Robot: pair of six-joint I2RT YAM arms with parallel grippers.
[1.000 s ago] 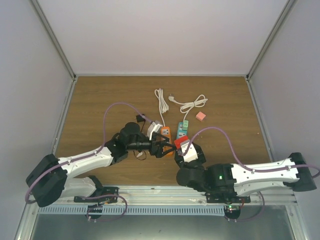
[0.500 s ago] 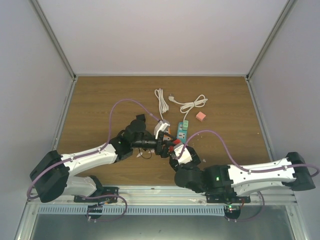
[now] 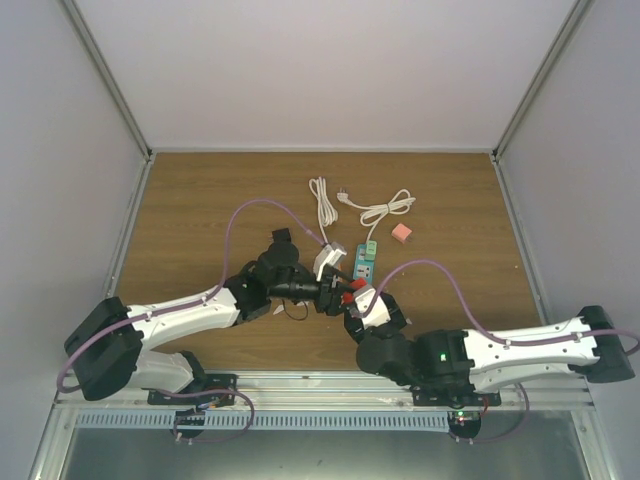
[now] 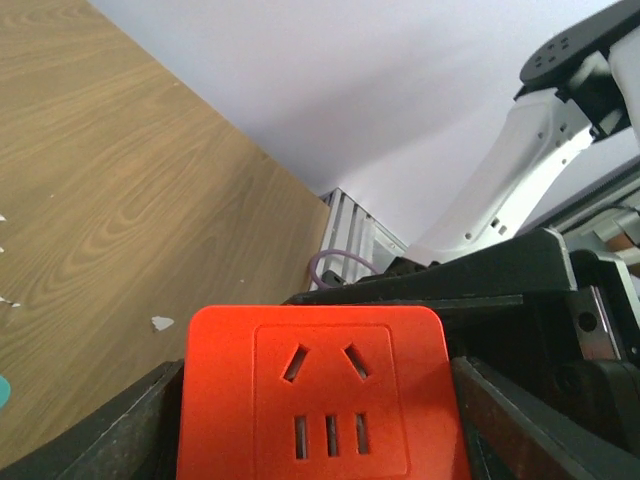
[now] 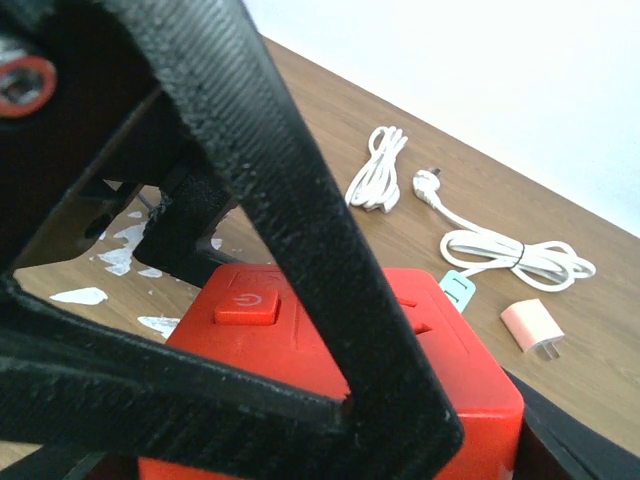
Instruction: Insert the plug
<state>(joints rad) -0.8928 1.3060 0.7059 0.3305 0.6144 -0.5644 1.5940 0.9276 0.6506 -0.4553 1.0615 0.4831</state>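
Plug [image 3: 344,197] on its white cord lies well apart from both grippers. The right gripper [image 3: 353,300] holds the red socket block [image 5: 440,360]. The left gripper [image 4: 315,420] squeezes its other sides. The plug rests farther back on the table [image 3: 200,200].

Walls [image 3: 60,200] shut in the table [image 3: 180,200] at its left, far and right edges, so the ways in are from above or over the near edge. The far-left corner and the right edge show bare wood. By the far edge's middle lie a coiled cord [image 3: 321,202] and a second cord [image 3: 385,210], with the adapter [image 3: 401,233] and strip [image 3: 366,262] nearer. At the middle the left gripper [image 3: 335,290] and right gripper [image 3: 353,298] clamp the cube [image 3: 348,285], with purple cables [image 3: 260,205] looping above.
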